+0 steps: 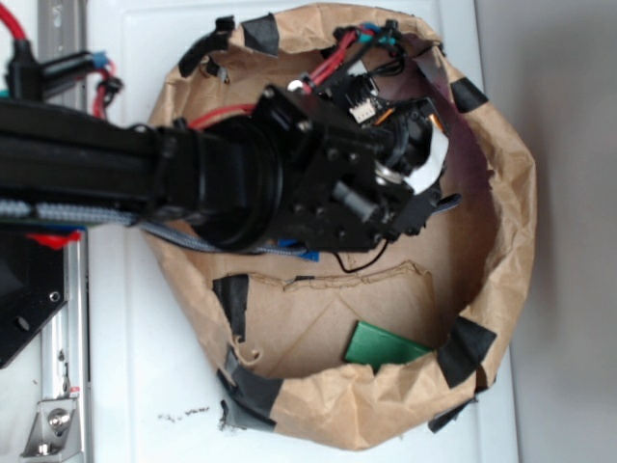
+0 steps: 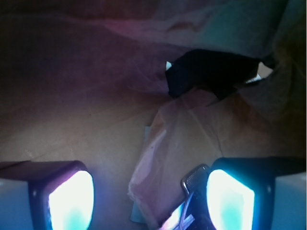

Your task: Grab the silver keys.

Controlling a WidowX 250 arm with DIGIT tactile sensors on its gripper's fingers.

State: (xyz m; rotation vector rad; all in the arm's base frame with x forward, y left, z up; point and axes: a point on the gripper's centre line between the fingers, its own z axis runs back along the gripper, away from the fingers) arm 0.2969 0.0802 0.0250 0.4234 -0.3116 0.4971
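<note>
The gripper (image 2: 151, 196) is held wide inside the paper bag (image 1: 501, 241); the silver keys (image 2: 194, 179) are seen touching one finger's inner side.

The exterior view is bright and even, the white table (image 1: 125, 386) nearly washed out, while the black robot arm (image 1: 145, 174) loses detail in its own darkness. Edges look soft throughout. The wrist view is dim with a purple-teal cast inside the crumpled brown paper bag (image 2: 96, 124); the tool's two glowing pale pads (image 2: 72, 201) flare overexposed, and everything close is blurred
</note>
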